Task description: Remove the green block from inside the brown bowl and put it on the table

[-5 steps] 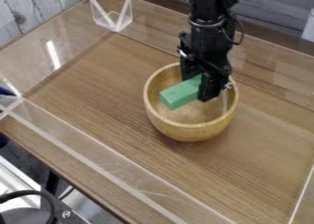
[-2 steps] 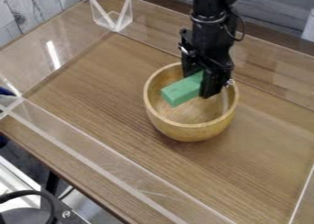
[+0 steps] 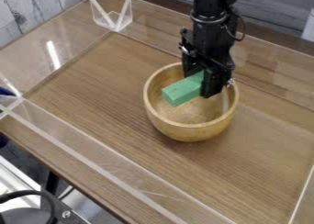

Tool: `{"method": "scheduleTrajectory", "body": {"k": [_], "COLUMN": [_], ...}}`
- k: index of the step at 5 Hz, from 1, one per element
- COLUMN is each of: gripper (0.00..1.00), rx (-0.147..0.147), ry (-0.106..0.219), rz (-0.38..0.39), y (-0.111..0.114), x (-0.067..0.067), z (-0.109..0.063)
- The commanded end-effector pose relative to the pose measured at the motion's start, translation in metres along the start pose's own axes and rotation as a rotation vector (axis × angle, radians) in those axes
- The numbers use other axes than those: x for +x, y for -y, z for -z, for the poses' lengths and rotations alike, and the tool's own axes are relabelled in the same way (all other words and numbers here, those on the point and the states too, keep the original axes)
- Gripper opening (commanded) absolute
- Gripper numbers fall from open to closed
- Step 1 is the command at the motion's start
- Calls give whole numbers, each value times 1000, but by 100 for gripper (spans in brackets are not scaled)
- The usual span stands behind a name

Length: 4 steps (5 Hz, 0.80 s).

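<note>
The brown bowl stands on the table, right of centre. My gripper points straight down into the bowl and is shut on the right end of the green block. The block tilts, with its free left end lower, and hangs just above the bowl's pale interior. The black fingers cover the gripped end of the block and part of the bowl's far wall.
Clear acrylic walls border the tabletop on all sides. A small clear bracket stands at the back left corner. Bare wood lies to the left and in front of the bowl.
The green block has risen slightly inside the bowl with the gripper shut on it. Over the last half second nothing moved.
</note>
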State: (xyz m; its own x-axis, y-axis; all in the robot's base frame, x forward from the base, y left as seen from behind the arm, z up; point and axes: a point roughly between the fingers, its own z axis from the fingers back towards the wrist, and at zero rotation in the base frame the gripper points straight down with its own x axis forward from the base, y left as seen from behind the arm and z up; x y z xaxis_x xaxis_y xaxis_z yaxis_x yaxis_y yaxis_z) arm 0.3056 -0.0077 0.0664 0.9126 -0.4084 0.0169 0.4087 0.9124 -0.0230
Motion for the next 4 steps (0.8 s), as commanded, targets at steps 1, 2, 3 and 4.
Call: {"method": "scheduleTrajectory", "body": {"k": [1,2,3,4], "gripper": [0,0,0,0], "rx": [36,35,35,35], "ry": [71,70,70,70], "rz": [7,8,8,8], "y": [-3,-3,-3,-3], "x": [12,12,13,13], "z": [-21,-19,-18,-16]}}
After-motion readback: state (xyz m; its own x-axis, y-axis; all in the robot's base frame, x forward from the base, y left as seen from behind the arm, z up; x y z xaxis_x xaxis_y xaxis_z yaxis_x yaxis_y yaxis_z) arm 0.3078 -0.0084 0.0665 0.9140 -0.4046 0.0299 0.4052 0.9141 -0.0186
